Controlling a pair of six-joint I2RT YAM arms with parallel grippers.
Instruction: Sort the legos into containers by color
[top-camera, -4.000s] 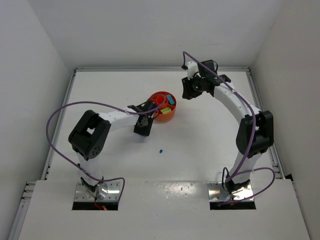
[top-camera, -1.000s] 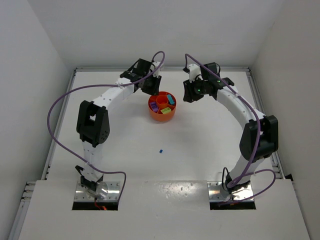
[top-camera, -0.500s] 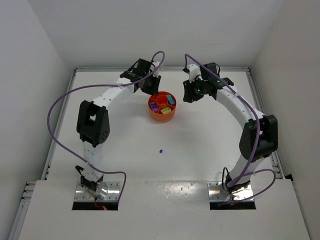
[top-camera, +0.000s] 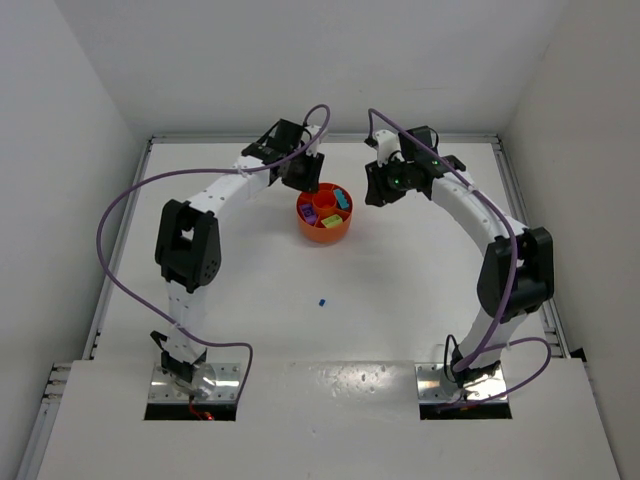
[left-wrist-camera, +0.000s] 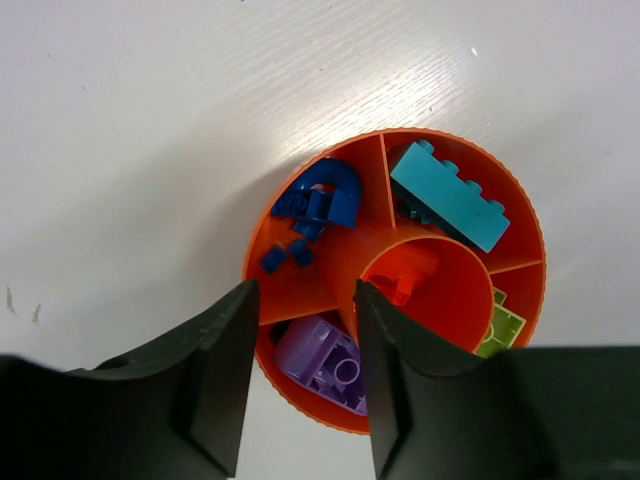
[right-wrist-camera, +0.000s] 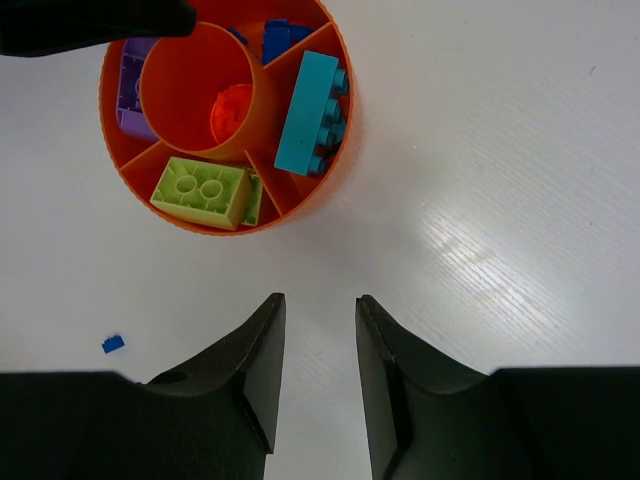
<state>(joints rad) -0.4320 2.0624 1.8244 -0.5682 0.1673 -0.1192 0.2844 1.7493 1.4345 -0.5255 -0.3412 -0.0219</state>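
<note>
Both pairs of jaws stand apart with nothing between them: the left gripper (left-wrist-camera: 302, 300) hangs open over the far-left rim of the bowl, and the right gripper (right-wrist-camera: 318, 310) is open above bare table, just to the right of the bowl and clear of it. From where I stand the white table (top-camera: 400, 300) fills the floor of the booth. The left arm (top-camera: 215, 195) and right arm (top-camera: 480, 215) curve in from their bases toward the far middle and nearly face each other across the bowl (top-camera: 322, 234). That orange bowl sits on the far half of the table, between the two wrists, with wedge compartments around a round cup (right-wrist-camera: 180, 60) in the middle. A long teal brick (right-wrist-camera: 308, 113) fills one wedge. A lime brick (right-wrist-camera: 200, 192) lies flat in the next one. A purple brick (left-wrist-camera: 325, 360) lies in the wedge under the left fingers, partly hidden by them. Blue pieces (left-wrist-camera: 322, 195), one arched and several tiny, share another wedge. An orange piece (right-wrist-camera: 230, 112) lies at the bottom of the cup. One small blue bit (top-camera: 322, 299) lies alone on the table, well apart from the bowl and nearer the arm bases.
</note>
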